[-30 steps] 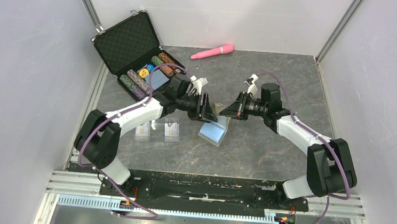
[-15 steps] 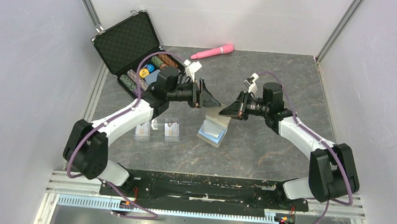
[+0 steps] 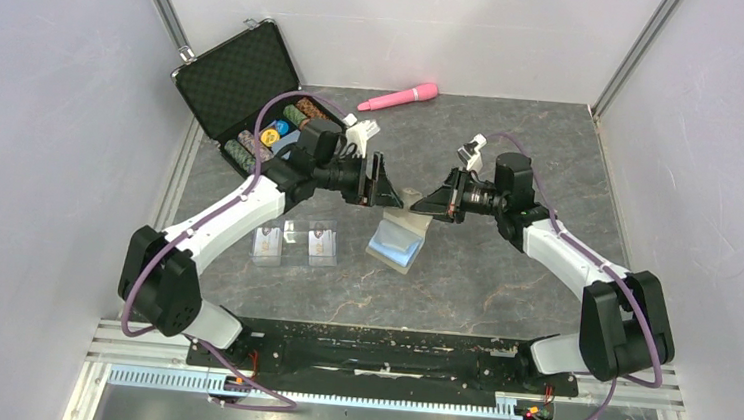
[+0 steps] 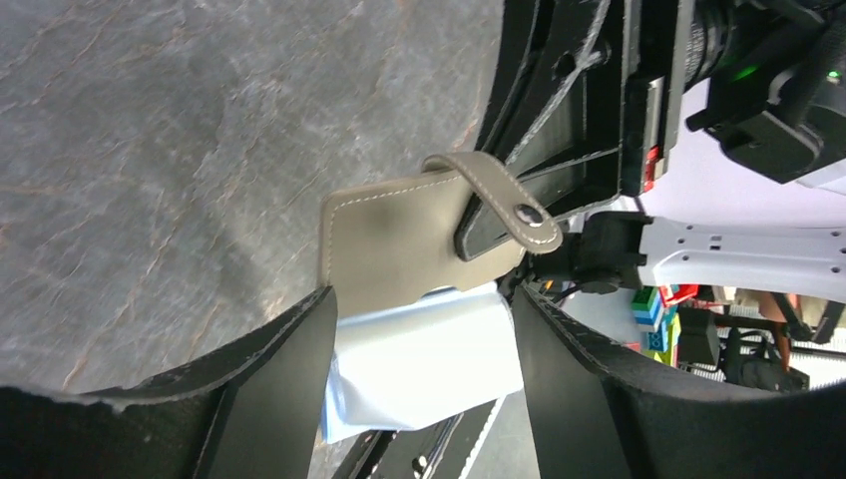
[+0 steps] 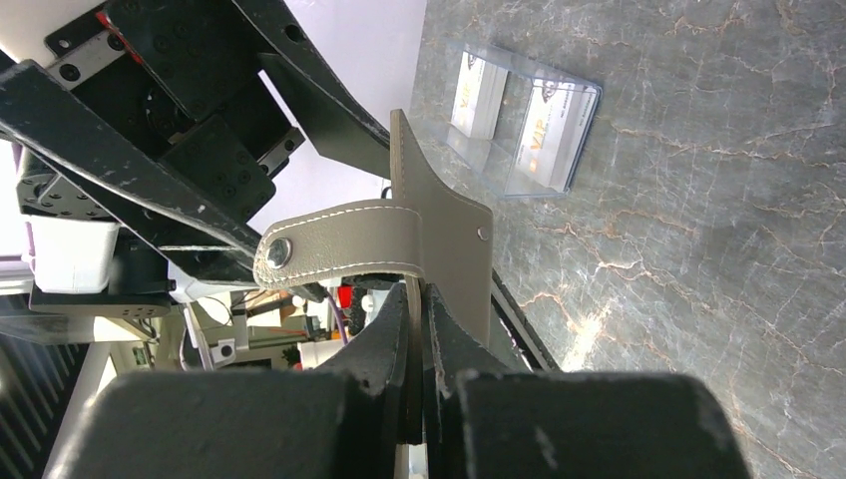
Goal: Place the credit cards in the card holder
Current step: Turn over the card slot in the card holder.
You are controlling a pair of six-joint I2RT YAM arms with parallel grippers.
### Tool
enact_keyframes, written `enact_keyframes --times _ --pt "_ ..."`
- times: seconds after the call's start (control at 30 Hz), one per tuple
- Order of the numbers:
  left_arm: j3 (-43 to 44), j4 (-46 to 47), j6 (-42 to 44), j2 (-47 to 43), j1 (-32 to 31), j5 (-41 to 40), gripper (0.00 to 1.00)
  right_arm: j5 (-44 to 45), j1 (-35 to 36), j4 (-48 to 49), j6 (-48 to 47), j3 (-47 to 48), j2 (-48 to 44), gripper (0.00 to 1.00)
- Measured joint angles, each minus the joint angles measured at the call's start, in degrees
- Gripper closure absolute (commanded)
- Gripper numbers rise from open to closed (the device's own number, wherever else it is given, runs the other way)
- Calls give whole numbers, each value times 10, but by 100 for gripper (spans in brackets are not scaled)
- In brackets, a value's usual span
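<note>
The card holder (image 3: 398,240) hangs open above the table, its khaki flap (image 4: 399,239) up and its light-blue lining (image 4: 429,349) down. My right gripper (image 5: 417,299) is shut on the khaki flap just under the snap tab (image 5: 339,244). My left gripper (image 3: 382,183) faces it from the left, open. In the left wrist view the blue lining shows between its wide-apart fingers (image 4: 269,379); I cannot tell if they touch it. Two credit cards (image 3: 267,244) (image 3: 322,243), pale with gold marks, stand in a clear stand on the table at the left, and they show in the right wrist view too (image 5: 549,135).
A black hard case (image 3: 247,85) with poker chips lies open at the back left. A pink wand-shaped object (image 3: 397,97) lies near the back wall. Side walls close in the dark marbled table (image 3: 503,281) on both sides.
My left gripper has risen a little beside the card holder and opened wider. The holder stays hanging from my right gripper, which has barely moved.
</note>
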Motion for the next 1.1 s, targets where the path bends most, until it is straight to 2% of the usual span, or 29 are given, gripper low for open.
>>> enact_keyframes --times 0.17,0.3,0.67,1.1 --pt "14 -106 40 0 0 -10 33 2 0 -1 -4 0 0 100" --pt "7 -145 41 0 0 -6 34 7 0 -8 -16 0 0 100" --pt "-21 -108 28 1 -3 32 35 11 0 -50 -54 0 0 100" --pt "-21 -87 20 30 -18 15 35 11 0 -53 -65 0 0 100"
